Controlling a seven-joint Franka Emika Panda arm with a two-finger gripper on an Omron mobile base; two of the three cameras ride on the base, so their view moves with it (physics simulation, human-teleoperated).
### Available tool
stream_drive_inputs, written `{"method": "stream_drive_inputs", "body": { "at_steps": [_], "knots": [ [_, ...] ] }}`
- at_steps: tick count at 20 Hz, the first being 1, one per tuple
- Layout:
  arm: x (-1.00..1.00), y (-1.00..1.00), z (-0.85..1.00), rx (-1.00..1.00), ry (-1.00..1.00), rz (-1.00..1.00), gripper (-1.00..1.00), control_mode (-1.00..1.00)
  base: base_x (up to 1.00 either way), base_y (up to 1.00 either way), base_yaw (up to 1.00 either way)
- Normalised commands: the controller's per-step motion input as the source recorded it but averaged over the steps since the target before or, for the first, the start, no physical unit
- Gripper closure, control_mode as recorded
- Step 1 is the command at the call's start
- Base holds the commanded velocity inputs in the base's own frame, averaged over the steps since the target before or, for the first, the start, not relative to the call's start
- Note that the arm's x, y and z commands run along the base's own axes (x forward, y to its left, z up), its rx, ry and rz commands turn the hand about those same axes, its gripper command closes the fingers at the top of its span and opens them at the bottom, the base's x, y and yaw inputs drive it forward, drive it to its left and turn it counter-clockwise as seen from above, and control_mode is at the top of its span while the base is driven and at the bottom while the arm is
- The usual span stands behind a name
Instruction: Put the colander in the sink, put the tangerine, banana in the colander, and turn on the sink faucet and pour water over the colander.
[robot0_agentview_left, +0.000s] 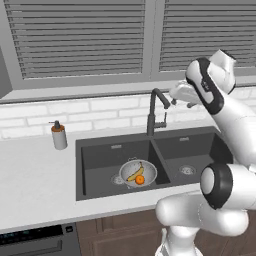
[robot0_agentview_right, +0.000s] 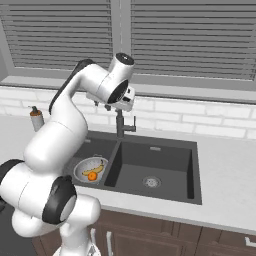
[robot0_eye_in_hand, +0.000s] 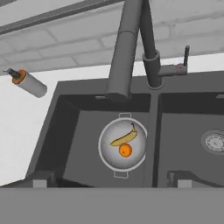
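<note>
Sitting in the sink's (robot0_eye_in_hand: 65, 131) left basin, the colander (robot0_eye_in_hand: 109, 153) holds banana (robot0_eye_in_hand: 124, 138) and tangerine (robot0_eye_in_hand: 125, 150); hand (robot0_eye_in_hand: 109, 183) released.

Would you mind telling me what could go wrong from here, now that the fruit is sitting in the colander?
1. The open gripper hangs high by the sink faucet; its approach might hit the spout rather than the small side lever.
2. In the hand view the spout's end seems to sit behind the colander, so water may miss the banana and tangerine.
</note>
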Motion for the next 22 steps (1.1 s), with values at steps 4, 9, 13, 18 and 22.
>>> {"method": "stream_drive_inputs", "body": {
  "at_steps": [4, 9, 13, 18, 22],
  "knots": [
    [0.56, 0.02, 0.06, -0.17, 0.05, -0.14, -1.00, -1.00, 0.00, 0.00, 0.00],
    [0.45, 0.06, -0.26, -0.19, 0.00, -0.08, -1.00, -1.00, 0.00, 0.00, 0.00],
    [0.51, 0.05, -0.10, -0.08, 0.00, -0.03, -1.00, -1.00, 0.00, 0.00, 0.00],
    [0.19, 0.08, -0.20, -0.02, 0.03, -0.04, -1.00, -1.00, 0.00, 0.00, 0.00],
    [0.11, 0.03, -0.21, 0.00, 0.07, -0.07, -1.00, -1.00, 0.00, 0.00, 0.00]
  ]
}}
